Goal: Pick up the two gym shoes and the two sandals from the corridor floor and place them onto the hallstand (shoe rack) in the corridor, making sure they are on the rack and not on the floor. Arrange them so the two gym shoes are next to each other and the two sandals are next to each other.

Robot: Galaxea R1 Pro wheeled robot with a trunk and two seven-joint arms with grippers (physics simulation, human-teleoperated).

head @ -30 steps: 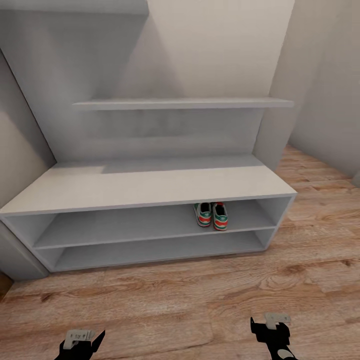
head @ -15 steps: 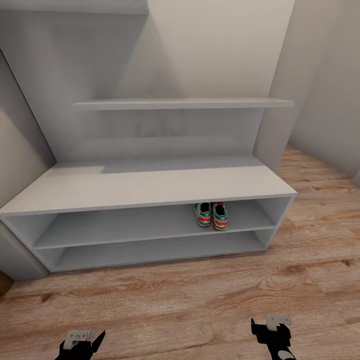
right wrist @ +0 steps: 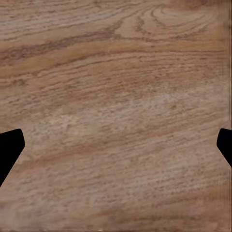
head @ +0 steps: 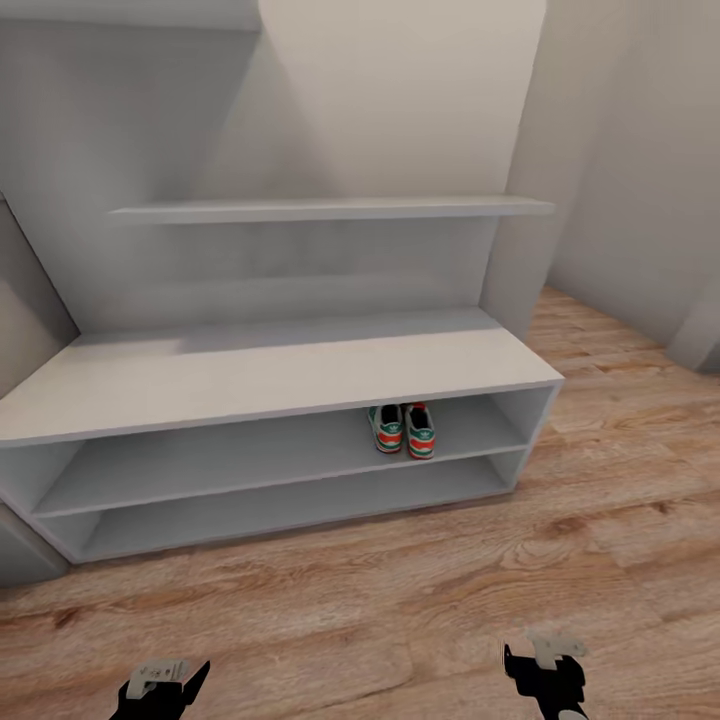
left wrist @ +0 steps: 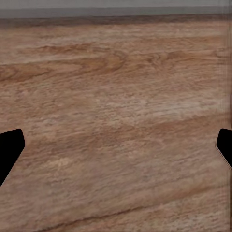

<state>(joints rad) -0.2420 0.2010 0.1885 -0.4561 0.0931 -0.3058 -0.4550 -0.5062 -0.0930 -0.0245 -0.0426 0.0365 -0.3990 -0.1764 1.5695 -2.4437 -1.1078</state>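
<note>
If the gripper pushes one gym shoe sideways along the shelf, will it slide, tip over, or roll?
Probably it slides. Both gym shoes stand flat on their soles on the upper shelf of the hallstand, so rolling seems unlikely. They stand close side by side, so pushing one would likely move the other too. A low shoe like this seems unlikely to tip, unless pushed high up.

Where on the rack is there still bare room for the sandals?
The upper shelf row of the hallstand is bare from its left end to the two gym shoes, with a shorter gap between them and the right wall. The lower row, bench top and wall shelf are bare too. Only the shoes' spot is taken.
</note>
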